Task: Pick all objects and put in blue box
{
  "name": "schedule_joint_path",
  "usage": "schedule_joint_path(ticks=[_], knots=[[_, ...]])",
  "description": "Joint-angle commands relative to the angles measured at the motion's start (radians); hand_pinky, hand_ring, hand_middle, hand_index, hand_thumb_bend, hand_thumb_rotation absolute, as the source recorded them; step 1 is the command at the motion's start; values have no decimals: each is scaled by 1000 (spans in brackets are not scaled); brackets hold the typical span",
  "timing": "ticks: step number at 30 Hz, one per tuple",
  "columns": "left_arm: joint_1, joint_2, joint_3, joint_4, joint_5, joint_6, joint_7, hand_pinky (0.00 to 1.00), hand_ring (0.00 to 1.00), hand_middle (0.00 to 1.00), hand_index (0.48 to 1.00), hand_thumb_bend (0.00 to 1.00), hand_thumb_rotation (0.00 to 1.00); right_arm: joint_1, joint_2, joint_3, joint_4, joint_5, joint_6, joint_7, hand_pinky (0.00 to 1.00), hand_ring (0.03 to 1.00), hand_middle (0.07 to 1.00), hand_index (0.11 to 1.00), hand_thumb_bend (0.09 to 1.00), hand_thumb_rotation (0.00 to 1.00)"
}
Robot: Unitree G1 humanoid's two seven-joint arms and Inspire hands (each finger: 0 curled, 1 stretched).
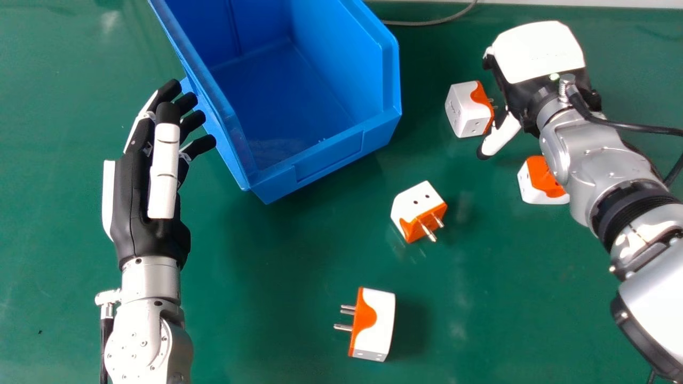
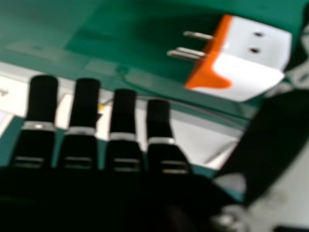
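My right hand (image 1: 536, 58) is over the table's right part, its thumb extended beside a white and orange plug adapter (image 1: 467, 109). In the right hand view, my right hand (image 2: 79, 125) has straight fingers and holds nothing; an adapter (image 2: 251, 58) with metal pins lies near the thumb. Another adapter (image 1: 539, 184) is partly hidden under the right wrist. A third adapter (image 1: 418, 210) lies mid-table, and one more (image 1: 373, 324) is nearer the front edge. The blue box (image 1: 325, 160) stands at the back with a bare floor visible. My left hand (image 1: 144, 197) is open, left of the box.
A grey cable (image 1: 432, 22) runs along the green table (image 1: 299, 266) behind the box. The box's left wall (image 1: 213, 101) rises close to my left fingertips. A black cable hangs from the right wrist.
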Motion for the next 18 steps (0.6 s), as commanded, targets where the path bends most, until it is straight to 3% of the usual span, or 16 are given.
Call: schedule_joint_path(ticks=[1, 7, 13, 18], knots=[[3, -5, -2, -25, 0, -8, 0, 734, 816, 833, 834, 683, 787, -21, -1, -1, -3, -6, 18, -37, 557, 688, 755, 769, 957, 388], [10, -6, -6, -33, 5, -4, 6, 734, 815, 832, 834, 683, 787, -26, 0, 7, 2, -16, 31, -73, 541, 674, 739, 748, 973, 396], [32, -7, -7, -60, -4, 4, 0, 735, 814, 831, 835, 679, 789, -42, -1, 16, 4, -14, 13, -26, 531, 666, 732, 744, 984, 403], [53, -14, -7, -91, 1, 16, 10, 735, 814, 832, 836, 679, 789, -43, 3, 17, 3, -11, -4, -6, 532, 669, 732, 744, 987, 408]])
